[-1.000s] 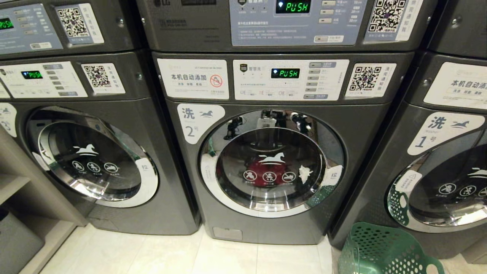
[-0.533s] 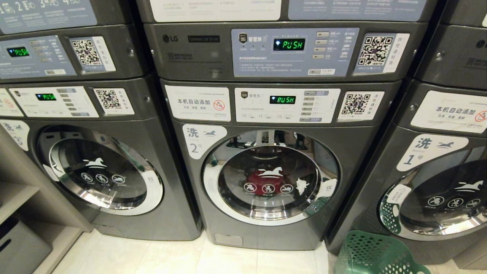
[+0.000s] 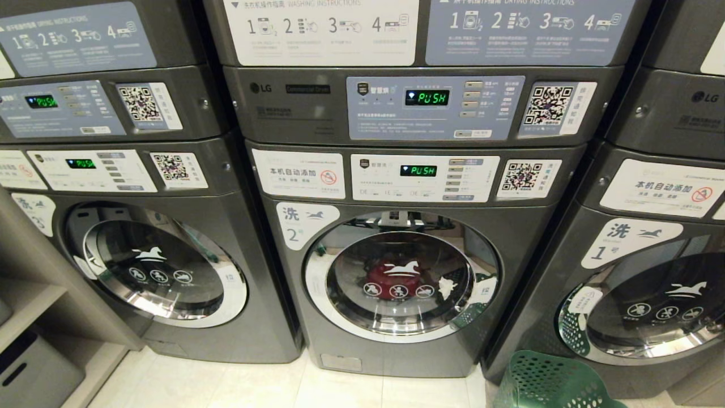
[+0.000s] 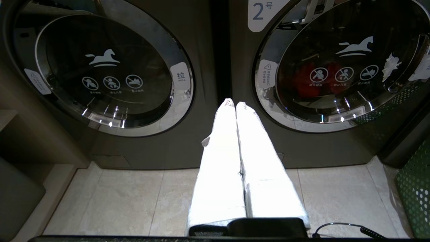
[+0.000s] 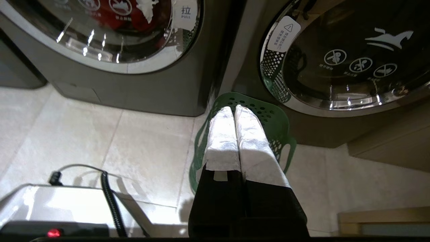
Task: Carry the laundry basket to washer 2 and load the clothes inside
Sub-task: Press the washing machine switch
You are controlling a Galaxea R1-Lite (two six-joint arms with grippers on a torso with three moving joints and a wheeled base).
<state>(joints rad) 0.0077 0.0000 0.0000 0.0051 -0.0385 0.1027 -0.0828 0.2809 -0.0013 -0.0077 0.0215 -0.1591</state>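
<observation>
Washer 2 [image 3: 396,272] stands in the middle, dark grey, its round chrome-rimmed door shut. Red clothes [image 3: 385,275] lie behind the glass and also show as red clothes [image 4: 302,80] in the left wrist view. The green laundry basket [image 3: 544,382] sits on the floor at the lower right, in front of the washer marked 1. My left gripper [image 4: 234,103] is shut on nothing and points at the gap left of washer 2 [image 4: 336,67]. My right gripper [image 5: 234,108] is shut and hangs over the laundry basket [image 5: 268,111], hiding most of its inside. Neither arm shows in the head view.
Washer 1 [image 3: 651,294] stands at the right and a like washer [image 3: 158,266] at the left, with dryers [image 3: 436,107] stacked above. A shelf unit [image 3: 28,306] flanks the left. Pale floor tiles [image 3: 226,385] run in front. My base and a cable [image 5: 111,198] lie behind the right gripper.
The whole head view has slid down the picture as the camera rose, bringing the upper instruction panels in. The washers, the basket and both grippers have stayed as they were.
</observation>
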